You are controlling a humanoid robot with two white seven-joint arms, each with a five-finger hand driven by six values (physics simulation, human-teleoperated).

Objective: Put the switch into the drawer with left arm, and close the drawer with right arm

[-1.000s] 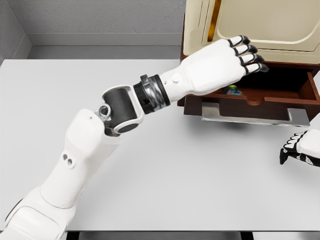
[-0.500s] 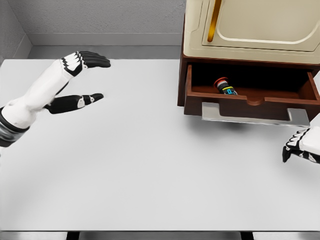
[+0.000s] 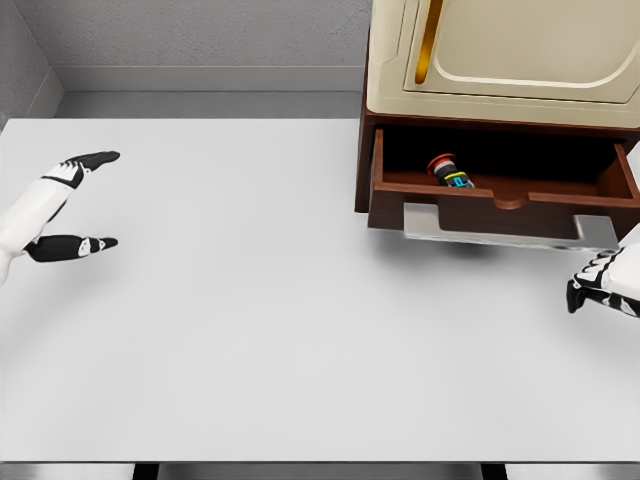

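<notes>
A: So, from the head view, where is the small cylindrical switch with the red cap and coloured bands [image 3: 449, 171] to be found?

B: It is seen lying on its side inside the open dark-brown wooden drawer [image 3: 500, 208], toward the left half, close to the front wall. No hand is touching it.

A: And the white left hand with black fingertips [image 3: 55, 208]?

B: It is shown at the far left edge of the flat white tabletop [image 3: 300, 330], well apart from the drawer. Its fingers are spread, thumb and forefinger parted, and nothing is held.

A: Can the first half of the task be judged done, then?

B: That judgement can be made: the switch is in the drawer and the left hand is empty and clear of it.

A: What is left?

B: The drawer is not yet closed. It stands pulled out beneath the cream-coloured cabinet with a moulded panel [image 3: 500, 50], its pale grey handle plate [image 3: 505, 227] facing the robot.

A: Is the white right hand [image 3: 603, 287] placed for that?

B: Only part of it is shown at the right edge, just below and to the right of the drawer front, not touching it. Its dark fingertips look curled downward and nothing is gripped. A push on the drawer front would be called for next.
</notes>
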